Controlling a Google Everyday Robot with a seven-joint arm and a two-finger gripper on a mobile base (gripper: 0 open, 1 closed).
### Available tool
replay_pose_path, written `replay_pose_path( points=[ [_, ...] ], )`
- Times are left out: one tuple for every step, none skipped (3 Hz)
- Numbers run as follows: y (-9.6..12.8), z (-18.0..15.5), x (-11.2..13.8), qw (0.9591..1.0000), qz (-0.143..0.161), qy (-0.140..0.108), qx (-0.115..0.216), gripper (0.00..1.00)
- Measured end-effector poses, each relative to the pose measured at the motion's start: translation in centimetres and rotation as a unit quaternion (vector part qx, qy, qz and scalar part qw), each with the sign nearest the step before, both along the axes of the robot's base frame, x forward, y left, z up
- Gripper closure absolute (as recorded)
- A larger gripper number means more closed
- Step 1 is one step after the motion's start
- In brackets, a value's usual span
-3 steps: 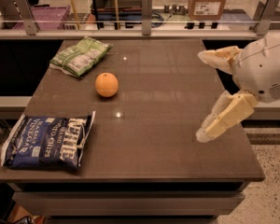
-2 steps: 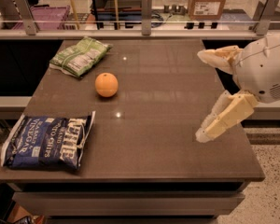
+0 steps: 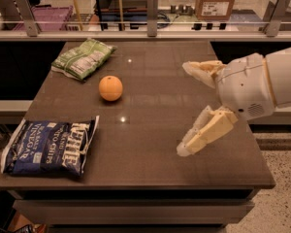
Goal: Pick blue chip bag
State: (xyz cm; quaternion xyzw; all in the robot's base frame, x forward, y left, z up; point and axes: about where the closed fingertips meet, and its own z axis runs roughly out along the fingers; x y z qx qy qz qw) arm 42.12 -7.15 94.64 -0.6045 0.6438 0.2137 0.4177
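Progress: nothing done yet — blue bag (image 3: 48, 147) lies flat at front-left corner of tabletop (image 3: 155, 174) | tool (image 3: 184, 109) spread wide, empty, over right side, well apart from it | left: cross over, lower, clamp, lift.

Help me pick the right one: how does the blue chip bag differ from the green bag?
The blue chip bag is dark blue with white lettering; the green bag is pale green and white. The blue chip bag looks larger than the green bag. The blue chip bag lies at the table's near left corner, the green bag far left. Both lie flat; the gripper hovers open over the right side, touching neither.
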Motion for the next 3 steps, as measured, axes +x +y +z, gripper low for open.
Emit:
replay_pose_path(
  points=[
    [2.6,-0.7,0.2,0.9996,0.008,-0.003,0.026,0.0],
    [4.9,-1.5,0.6,0.9987,0.008,-0.001,0.051,0.0],
    [7.7,-2.7,0.7,0.9968,0.022,0.01,0.076,0.0]
  ],
)
